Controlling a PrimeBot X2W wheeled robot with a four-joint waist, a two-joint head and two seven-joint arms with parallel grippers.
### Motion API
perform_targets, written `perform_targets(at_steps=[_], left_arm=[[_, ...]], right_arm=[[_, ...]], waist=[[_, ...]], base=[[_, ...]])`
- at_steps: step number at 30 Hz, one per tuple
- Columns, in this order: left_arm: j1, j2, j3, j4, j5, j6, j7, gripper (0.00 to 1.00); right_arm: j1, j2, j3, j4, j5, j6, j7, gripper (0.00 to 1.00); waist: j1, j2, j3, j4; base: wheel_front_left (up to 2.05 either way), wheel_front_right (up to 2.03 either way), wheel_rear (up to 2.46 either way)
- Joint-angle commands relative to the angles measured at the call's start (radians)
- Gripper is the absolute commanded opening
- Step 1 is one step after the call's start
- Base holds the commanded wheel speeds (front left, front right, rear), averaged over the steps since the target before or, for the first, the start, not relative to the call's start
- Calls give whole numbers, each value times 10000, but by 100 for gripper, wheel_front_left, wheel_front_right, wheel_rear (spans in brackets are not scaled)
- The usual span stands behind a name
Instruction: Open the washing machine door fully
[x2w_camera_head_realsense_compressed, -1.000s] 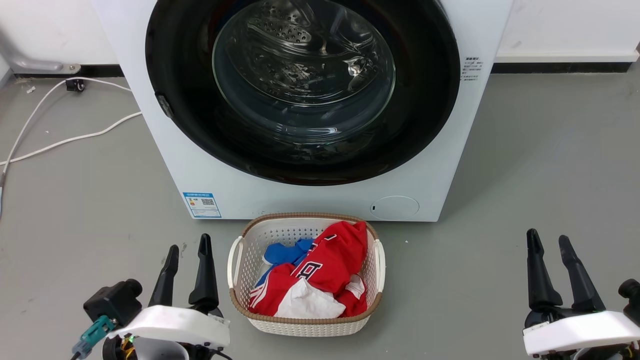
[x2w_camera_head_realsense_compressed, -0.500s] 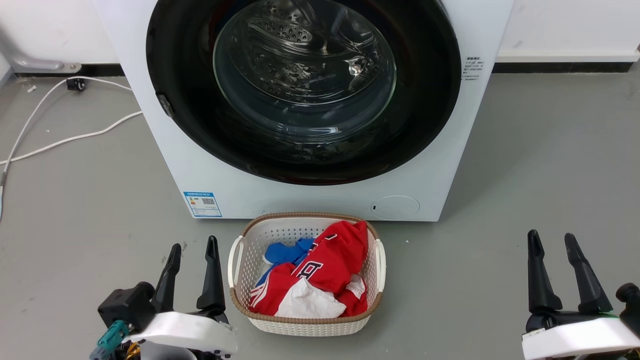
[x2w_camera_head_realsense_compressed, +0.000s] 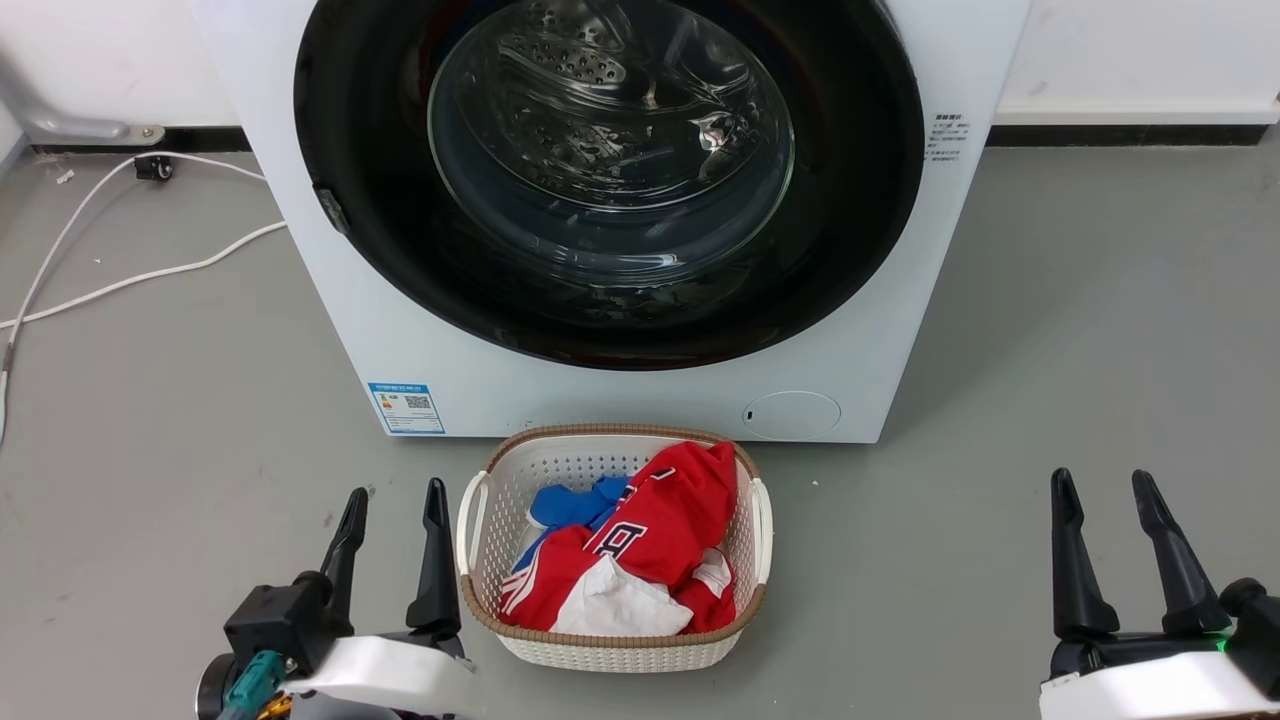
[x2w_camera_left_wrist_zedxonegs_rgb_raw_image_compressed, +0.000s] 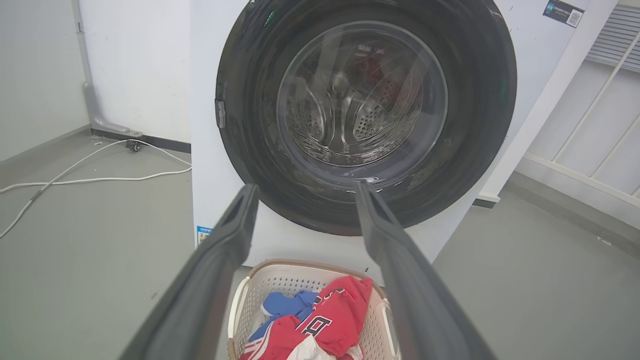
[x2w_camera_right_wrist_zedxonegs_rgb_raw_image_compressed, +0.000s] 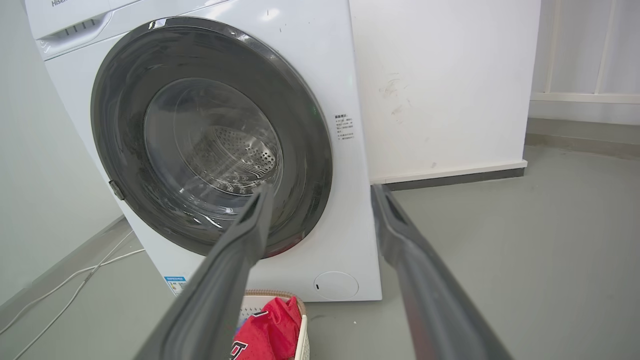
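Note:
The white washing machine (x2w_camera_head_realsense_compressed: 650, 400) stands ahead on the grey floor. Its round black washing machine door (x2w_camera_head_realsense_compressed: 860, 240) with a clear glass bowl sits flush against the front, with a small latch tab (x2w_camera_head_realsense_compressed: 330, 210) at its left edge. The door (x2w_camera_left_wrist_zedxonegs_rgb_raw_image_compressed: 240, 125) also faces the left wrist view, and the door (x2w_camera_right_wrist_zedxonegs_rgb_raw_image_compressed: 125, 125) appears in the right wrist view. My left gripper (x2w_camera_head_realsense_compressed: 395, 505) is open low at the left, beside the basket, holding nothing. Low at the right my right gripper (x2w_camera_head_realsense_compressed: 1100, 490) is open and empty too. Both are well short of the door.
A white laundry basket (x2w_camera_head_realsense_compressed: 480, 520) with red, blue and white clothes sits on the floor right in front of the machine. White cables (x2w_camera_head_realsense_compressed: 130, 280) trail across the floor at the left. A white wall with a dark skirting (x2w_camera_head_realsense_compressed: 1120, 135) runs behind.
My left gripper has shifted right and lower in the head view, closer to the basket. The right gripper has barely shifted. The door has not moved.

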Motion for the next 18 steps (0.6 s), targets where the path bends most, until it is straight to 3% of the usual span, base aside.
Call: perform_targets(at_steps=[1,18], left_arm=[[58,1,-18,-47,249,45,-111,100],[203,-18,-135,69,1290,75,-454,100]], right_arm=[[84,11,9,-118,-249,21,-100,100],[294,21,31,-222,-1082,22,-423,100]], waist=[[0,0,2,-5],[0,0,28,25]], base=[[0,0,0],[0,0,0]])
